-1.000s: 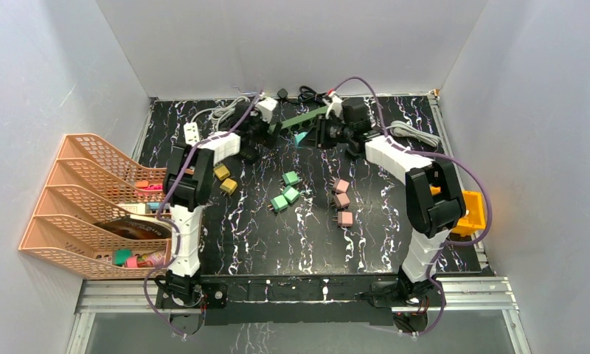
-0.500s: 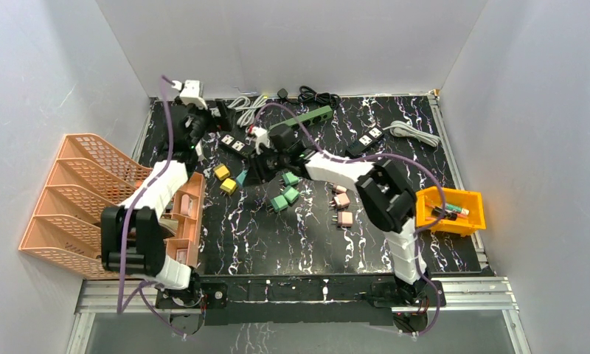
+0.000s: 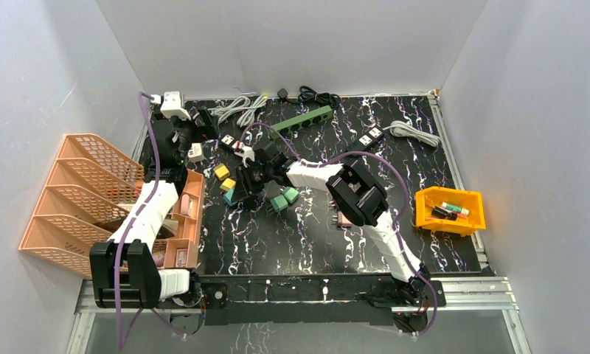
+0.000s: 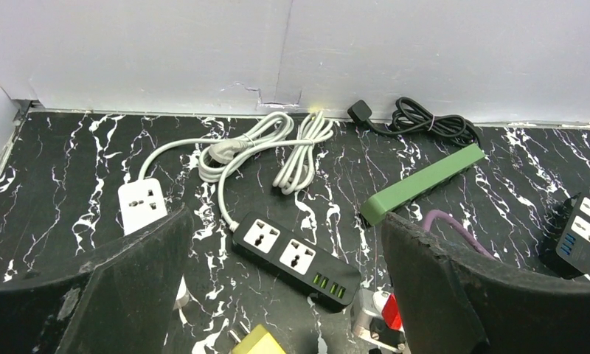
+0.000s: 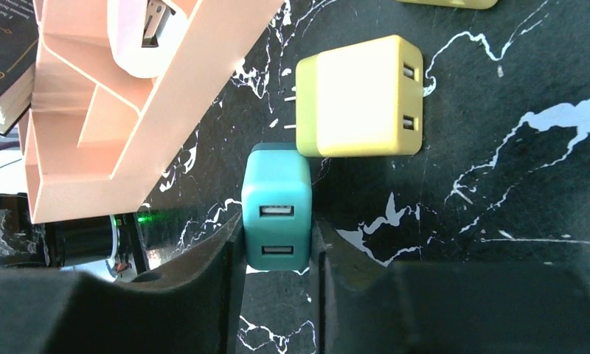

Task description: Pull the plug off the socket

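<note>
Teal cube-shaped plastic USB plug (image 5: 277,206) sat pinched between the fingers of the right gripper (image 5: 277,240), which were drawn narrow against its two flanks near the end with the twin USB ports. It was low over the black marbled table (image 5: 498,184), just beside the yellow square plastic charger (image 5: 358,96) and near the corner of the peach plastic divided tray (image 5: 130,110). It was plugged into nothing.

The grip covered only the port end, so the body could have pivoted or slipped out on a quick swing. Its far corner lay so close to the yellow charger that any sideways move might have shoved that piece. The tray's edge was a second thing to snag.

The plug looked smooth, rounded at the corners and slightly glossy, likely slick under hard pads. Its prongs were hidden.

The left gripper (image 4: 285,284) hung with its fingers spread wide and holding nothing above the black two-outlet power strip (image 4: 296,259), whose sockets were both bare.
</note>
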Robot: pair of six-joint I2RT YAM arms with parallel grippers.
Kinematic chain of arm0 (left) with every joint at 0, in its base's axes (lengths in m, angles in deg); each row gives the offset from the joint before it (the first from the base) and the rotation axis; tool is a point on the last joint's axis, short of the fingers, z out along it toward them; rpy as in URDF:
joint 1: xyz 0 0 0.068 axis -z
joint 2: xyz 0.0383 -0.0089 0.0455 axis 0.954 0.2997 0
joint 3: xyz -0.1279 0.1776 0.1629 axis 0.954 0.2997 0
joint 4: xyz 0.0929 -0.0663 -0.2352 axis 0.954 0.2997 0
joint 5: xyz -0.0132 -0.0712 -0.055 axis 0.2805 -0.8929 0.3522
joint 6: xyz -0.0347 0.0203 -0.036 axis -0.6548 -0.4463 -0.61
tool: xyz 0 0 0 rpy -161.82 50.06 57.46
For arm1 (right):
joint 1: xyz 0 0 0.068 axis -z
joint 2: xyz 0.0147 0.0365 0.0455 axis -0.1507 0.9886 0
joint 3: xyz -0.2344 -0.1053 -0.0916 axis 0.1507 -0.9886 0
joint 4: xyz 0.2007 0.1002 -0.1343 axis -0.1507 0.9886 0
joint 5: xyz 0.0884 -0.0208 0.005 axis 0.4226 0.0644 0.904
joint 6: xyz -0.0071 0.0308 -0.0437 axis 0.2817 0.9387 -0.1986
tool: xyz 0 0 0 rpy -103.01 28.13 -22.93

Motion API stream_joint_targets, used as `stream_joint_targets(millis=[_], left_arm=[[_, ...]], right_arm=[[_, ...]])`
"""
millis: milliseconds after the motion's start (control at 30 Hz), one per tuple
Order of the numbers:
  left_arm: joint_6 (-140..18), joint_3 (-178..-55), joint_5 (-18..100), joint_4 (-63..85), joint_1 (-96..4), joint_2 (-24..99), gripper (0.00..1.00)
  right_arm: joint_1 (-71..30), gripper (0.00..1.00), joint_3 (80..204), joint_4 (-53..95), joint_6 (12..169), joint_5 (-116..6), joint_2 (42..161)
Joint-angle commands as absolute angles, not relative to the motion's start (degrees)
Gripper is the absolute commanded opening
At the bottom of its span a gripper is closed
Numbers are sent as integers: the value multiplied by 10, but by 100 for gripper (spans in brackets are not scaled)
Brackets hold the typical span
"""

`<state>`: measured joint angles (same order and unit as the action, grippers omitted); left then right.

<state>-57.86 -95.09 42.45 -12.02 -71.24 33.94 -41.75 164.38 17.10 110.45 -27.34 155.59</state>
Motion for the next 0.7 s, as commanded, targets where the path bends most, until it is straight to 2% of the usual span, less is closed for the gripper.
stream_joint_targets(millis=[0,100,233,500,600,667], left_arm=[[-589,-946,415,-136,-716,322,98],[-598,-956,406,-130,-716,326,98],[-608,-952,391,-141,-715,325,98],[-619,-959,346,-142,-715,316,98],[-628,-950,333,-153,-716,311,98],[-636,-943,322,-169,-716,312,98]], right_arm=[[-421,53,1659,161,1135,-270,1563],[-421,80,1658,174,1129,-286,1548],[-420,96,1654,204,1085,-324,1512],[-356,98,1610,241,987,-379,1369],[-291,98,1518,188,1003,-392,1267],[-242,98,1421,101,1045,-414,1180]])
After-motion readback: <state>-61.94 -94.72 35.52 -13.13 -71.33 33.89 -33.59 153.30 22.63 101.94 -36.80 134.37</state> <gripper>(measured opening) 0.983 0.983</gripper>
